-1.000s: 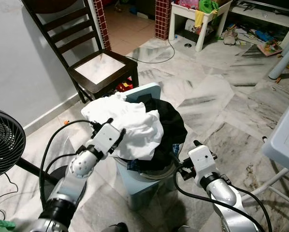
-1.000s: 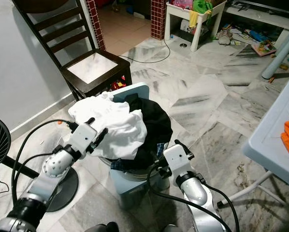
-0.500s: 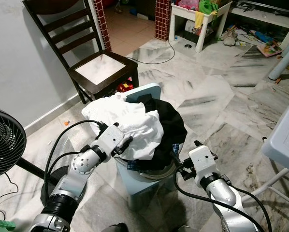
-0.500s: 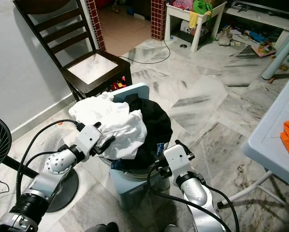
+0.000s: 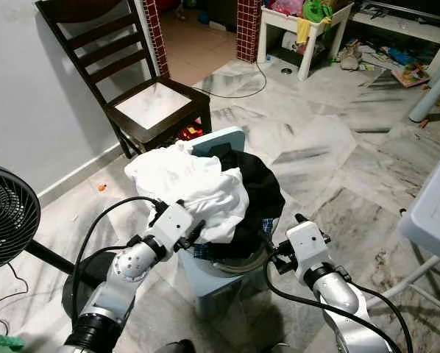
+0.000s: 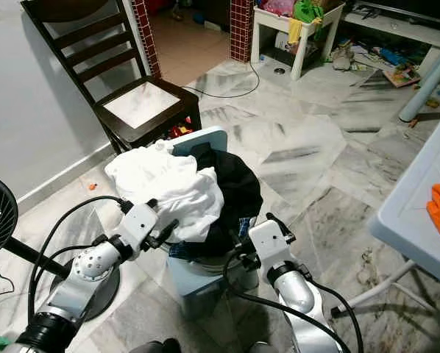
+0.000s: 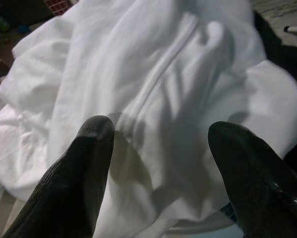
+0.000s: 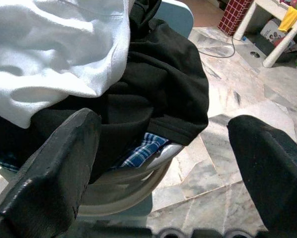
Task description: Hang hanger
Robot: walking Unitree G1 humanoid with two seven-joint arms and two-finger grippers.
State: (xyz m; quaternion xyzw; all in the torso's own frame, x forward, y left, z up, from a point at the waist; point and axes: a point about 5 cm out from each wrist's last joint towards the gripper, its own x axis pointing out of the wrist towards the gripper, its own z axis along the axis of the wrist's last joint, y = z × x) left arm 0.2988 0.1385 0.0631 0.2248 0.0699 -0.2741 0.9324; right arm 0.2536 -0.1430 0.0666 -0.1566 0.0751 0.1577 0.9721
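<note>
Big picture first: marble floor (image 5: 330, 147), a dark wooden chair (image 5: 143, 88) by the wall, and right in front a laundry basket (image 5: 227, 276) heaped with clothes — a white garment (image 5: 194, 184) on top, a black garment (image 5: 253, 195) under it. Left gripper (image 7: 158, 144) sits at the white cloth's near edge, fingers spread wide, holding nothing. Right gripper (image 8: 163, 148) hovers beside the basket rim, fingers also wide and empty. No hanger I can spot anywhere — so I'd say the hanging job has barely begun.
</note>
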